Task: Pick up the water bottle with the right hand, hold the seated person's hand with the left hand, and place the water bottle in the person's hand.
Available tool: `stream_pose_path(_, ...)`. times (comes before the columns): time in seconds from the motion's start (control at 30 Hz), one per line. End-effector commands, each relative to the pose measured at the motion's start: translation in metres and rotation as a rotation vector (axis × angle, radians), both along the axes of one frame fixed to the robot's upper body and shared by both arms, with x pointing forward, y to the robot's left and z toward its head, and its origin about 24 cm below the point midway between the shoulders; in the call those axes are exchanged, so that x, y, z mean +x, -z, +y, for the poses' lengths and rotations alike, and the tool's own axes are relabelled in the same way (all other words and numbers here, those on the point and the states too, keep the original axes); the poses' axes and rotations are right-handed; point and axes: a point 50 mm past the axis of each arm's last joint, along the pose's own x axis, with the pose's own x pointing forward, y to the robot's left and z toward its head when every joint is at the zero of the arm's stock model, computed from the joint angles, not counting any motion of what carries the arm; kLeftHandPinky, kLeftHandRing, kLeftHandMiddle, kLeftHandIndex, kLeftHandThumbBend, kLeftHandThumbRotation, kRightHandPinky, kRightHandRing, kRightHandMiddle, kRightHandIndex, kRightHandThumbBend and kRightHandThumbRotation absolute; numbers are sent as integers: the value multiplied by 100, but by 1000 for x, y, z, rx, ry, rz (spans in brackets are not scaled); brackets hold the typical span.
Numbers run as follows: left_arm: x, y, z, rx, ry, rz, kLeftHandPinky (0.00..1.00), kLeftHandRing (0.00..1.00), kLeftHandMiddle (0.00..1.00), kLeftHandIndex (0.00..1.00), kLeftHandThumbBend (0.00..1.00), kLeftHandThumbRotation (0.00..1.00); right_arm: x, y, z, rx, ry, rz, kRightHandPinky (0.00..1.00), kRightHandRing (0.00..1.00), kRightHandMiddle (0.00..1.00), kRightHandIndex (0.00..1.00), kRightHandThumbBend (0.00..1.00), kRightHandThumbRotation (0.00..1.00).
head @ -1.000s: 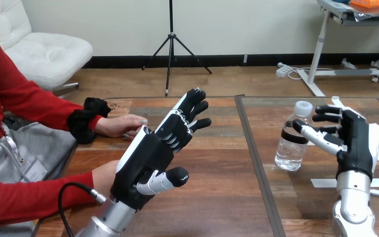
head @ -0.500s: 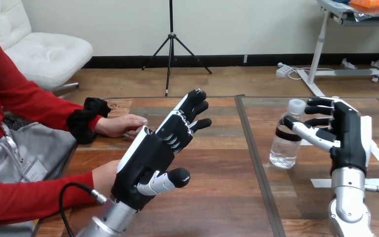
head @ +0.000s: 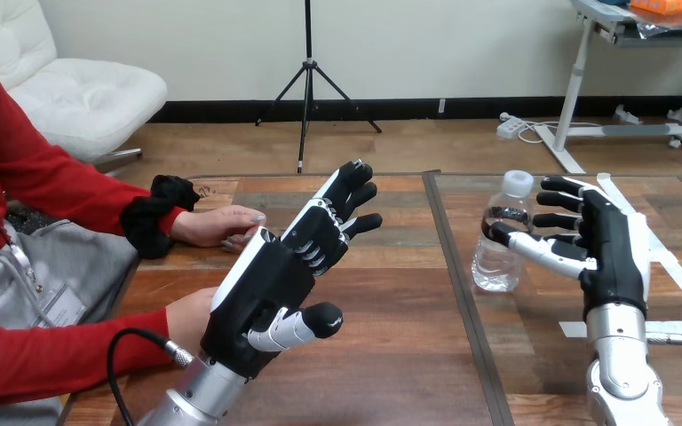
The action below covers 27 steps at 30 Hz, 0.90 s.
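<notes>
Left hand point(head: 262, 284): raised over the table point(head: 391, 355) at the near left, fingers straight and spread, holding nothing.
Person's near hand point(head: 188, 318): just beside your left wrist, partly hidden behind it; you cannot tell whether they touch.
Right hand point(head: 608, 253): upright at the right, thumb across the front of the bottle, fingers reaching round its right side, opening to release it.
Water bottle point(head: 495, 273): capped, leaning a little, right of the table's seam; you cannot tell whether its base has left the wood.
Person's far hand point(head: 218, 226): resting on the table beyond your left hand, apart from it.
Step in hand: the bottle is being released; the hand-hold is not yet made.
Next move: likely finish letting go of the bottle, then bring your left hand to one of the person's hands.
</notes>
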Motion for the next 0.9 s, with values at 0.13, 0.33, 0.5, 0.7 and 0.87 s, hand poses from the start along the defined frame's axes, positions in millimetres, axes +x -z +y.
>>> stream_pose_path(0.13,12,-16,-2,-13,0,-65,90,98,100,98,100,68,7,-6,-4,-34,-40,22,66,83,86,89,100,26)
stream_pose_path(0.33,12,-16,-1,-13,-4,-69,90,97,100,98,100,68,8,-5,-6,-44,-62,54,71,89,91,95,100,34)
stream_pose_path(0.5,11,-16,-1,-11,-5,-72,89,97,100,98,100,68,7,-3,-7,-43,-68,64,74,93,94,98,100,38)
stream_pose_path(0.7,11,-16,-1,-14,-7,-74,89,97,100,98,100,67,7,-1,-8,-33,-72,84,80,96,96,100,100,41)
stream_pose_path(0.87,11,-16,0,-13,-8,-79,89,97,99,98,100,68,7,0,-8,-30,-69,91,85,97,97,100,100,42)
